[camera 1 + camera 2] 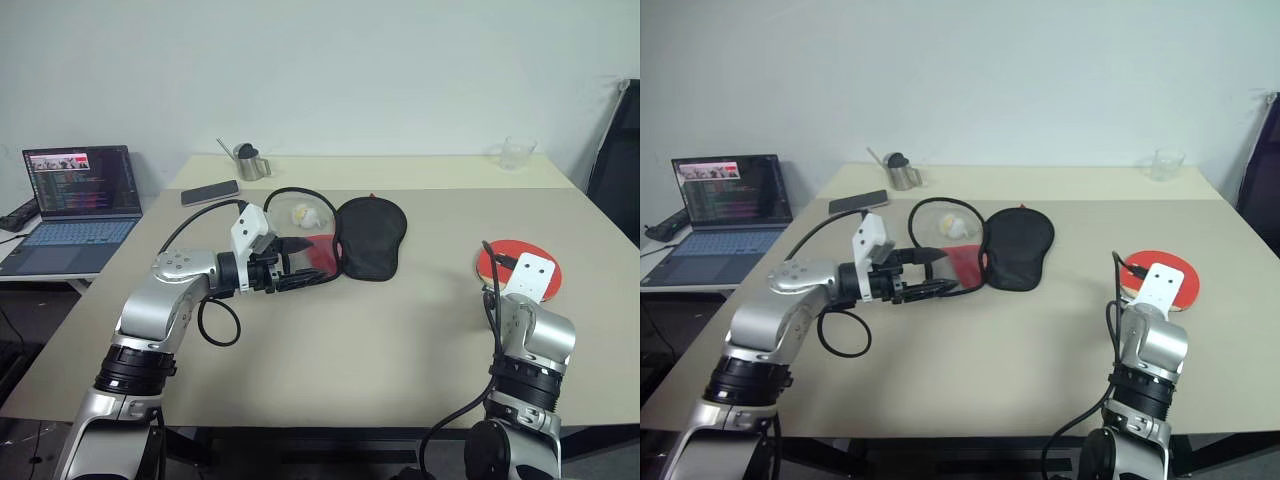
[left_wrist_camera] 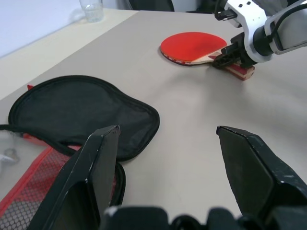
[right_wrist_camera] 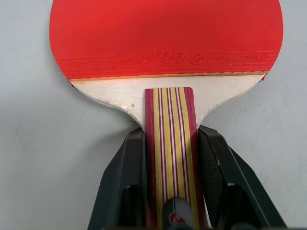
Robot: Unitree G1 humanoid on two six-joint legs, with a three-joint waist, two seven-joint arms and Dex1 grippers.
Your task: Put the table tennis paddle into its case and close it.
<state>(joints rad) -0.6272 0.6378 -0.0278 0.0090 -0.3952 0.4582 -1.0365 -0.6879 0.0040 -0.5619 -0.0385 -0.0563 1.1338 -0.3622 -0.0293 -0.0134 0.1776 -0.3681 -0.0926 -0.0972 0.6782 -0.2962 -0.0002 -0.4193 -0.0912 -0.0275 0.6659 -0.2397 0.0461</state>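
Note:
The table tennis paddle [image 3: 165, 33] lies flat on the table at the right, red blade away from me, striped wooden handle toward me. My right gripper [image 3: 170, 134] is shut on that handle, one black finger [image 3: 129, 163] pressed against each side. Its case [image 1: 372, 235] lies unzipped and spread at the table's middle, with the black half on the right and the see-through mesh half with a red panel [image 1: 318, 256] on the left. My left gripper [image 2: 168, 130] hangs open well above the table, pointing toward the paddle [image 2: 192, 46], with nothing between its fingers.
A laptop [image 1: 80, 195] stands on a lower desk at the left. At the far side of the table are a black phone [image 1: 210, 192], a metal cup [image 1: 250, 162] and a clear glass [image 1: 517, 152]. A dark chair [image 1: 615, 160] stands at the right edge.

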